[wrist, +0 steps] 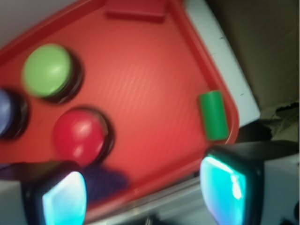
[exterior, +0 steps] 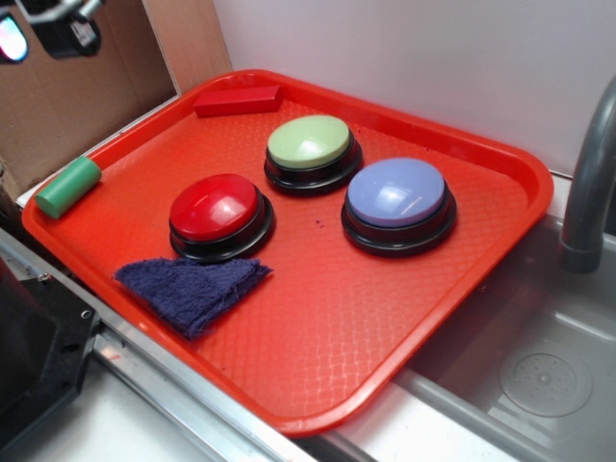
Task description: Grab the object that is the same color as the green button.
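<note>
The gripper hangs above the near-left corner of the tray with its two glowing cyan-lit fingers spread wide apart and nothing between them; in the exterior view only a dark part of it with a lit patch shows at the upper left corner. In the wrist view, just beyond the right-hand finger, lies the small matte mid-green cylinder, on its side on the rim of the wide orange-red plastic tray. The exterior view shows the same cylinder resting on the tray's left rim, clear of the buttons.

Inside the tray stand three dome push buttons on round black bases: the pale green dome button toward the back, the red dome button nearer the front left, and the blue-lilac dome button to the right. A crumpled dark blue cloth lies flat just in front of the red button, touching its base. A red rectangular block lies along the tray's back-left edge. The tray sits beside a grey metal sink with a grey faucet pipe.
</note>
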Action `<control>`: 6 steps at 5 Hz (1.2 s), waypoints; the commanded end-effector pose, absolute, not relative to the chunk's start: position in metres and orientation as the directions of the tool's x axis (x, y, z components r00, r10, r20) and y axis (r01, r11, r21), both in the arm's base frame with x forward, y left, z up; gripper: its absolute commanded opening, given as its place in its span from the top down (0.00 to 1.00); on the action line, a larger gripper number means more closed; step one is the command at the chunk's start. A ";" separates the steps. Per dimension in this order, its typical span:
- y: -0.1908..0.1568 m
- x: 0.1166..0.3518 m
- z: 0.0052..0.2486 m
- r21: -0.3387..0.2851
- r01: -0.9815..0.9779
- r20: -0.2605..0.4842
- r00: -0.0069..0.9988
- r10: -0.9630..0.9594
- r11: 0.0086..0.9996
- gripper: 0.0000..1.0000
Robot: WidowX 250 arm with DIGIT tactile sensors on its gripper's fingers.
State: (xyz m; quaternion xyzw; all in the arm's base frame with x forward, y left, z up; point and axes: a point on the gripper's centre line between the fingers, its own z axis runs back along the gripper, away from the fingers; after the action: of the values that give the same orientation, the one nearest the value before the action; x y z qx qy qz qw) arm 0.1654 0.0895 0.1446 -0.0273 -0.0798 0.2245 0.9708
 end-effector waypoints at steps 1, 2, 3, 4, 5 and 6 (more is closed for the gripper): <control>0.135 0.171 0.106 -0.064 -0.606 0.214 0.767 0.604 0.793 0.00; 0.149 0.175 0.078 -0.010 -0.599 0.200 0.783 0.589 0.800 0.00; 0.159 0.173 0.061 0.020 -0.623 0.177 0.772 0.610 0.782 0.00; 0.168 0.170 0.049 0.062 -0.631 0.168 0.770 0.615 0.773 0.00; 0.177 0.165 0.038 0.105 -0.645 0.150 0.763 0.629 0.757 0.00; 0.179 0.165 0.032 0.109 -0.647 0.136 0.762 0.633 0.755 0.00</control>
State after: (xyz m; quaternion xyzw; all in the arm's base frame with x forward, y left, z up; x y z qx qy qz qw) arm 0.1691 0.1692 0.0219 0.0670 -0.0275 0.3351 0.9394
